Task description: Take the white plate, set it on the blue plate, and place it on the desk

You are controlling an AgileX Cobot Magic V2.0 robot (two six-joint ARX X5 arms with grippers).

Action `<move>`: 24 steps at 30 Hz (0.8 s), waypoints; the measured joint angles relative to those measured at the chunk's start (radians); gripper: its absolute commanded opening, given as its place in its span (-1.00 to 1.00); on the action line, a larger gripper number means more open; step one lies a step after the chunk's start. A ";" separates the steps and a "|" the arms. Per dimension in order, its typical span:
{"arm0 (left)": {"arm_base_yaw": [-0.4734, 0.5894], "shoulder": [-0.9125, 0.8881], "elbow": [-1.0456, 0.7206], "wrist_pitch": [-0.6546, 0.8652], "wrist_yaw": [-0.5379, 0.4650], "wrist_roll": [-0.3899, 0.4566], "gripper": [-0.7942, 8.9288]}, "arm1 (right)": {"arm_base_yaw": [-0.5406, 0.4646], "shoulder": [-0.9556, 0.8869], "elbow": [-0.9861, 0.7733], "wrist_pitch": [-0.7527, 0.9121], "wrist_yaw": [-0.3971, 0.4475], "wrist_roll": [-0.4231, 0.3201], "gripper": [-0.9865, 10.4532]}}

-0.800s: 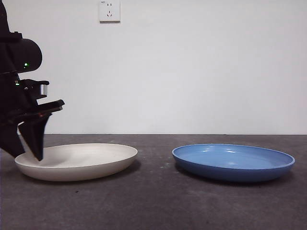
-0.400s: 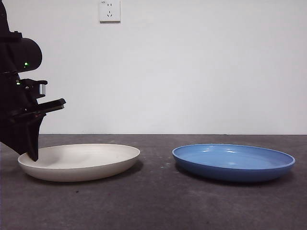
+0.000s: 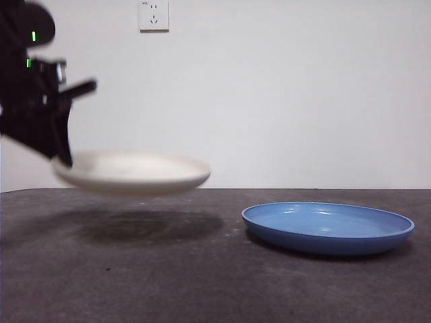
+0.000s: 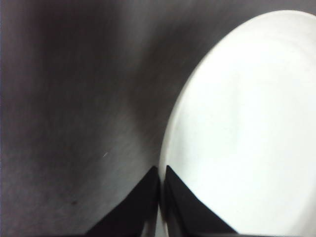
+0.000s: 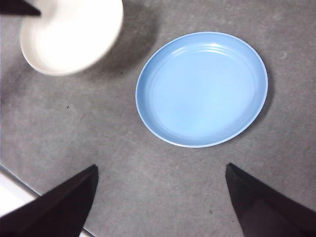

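Note:
The white plate hangs in the air above the desk, blurred by motion, its shadow on the surface below. My left gripper is shut on the plate's left rim; in the left wrist view the two jaws of the left gripper pinch the rim of the white plate. The blue plate rests on the desk at the right. From high above, my right gripper stands open off to the side of the blue plate, and the white plate shows at the corner.
A white wall with a socket stands behind the desk. A pale desk edge runs across a corner of the right wrist view.
The left gripper closed on the white plate's rim and lifted it off the desk, shifting slightly toward the blue plate. The blue plate stayed put.

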 measured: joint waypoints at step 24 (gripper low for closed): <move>-0.411 0.185 0.217 0.144 -0.022 -0.203 -0.81 | 0.000 -0.074 0.082 0.013 0.001 0.073 -0.10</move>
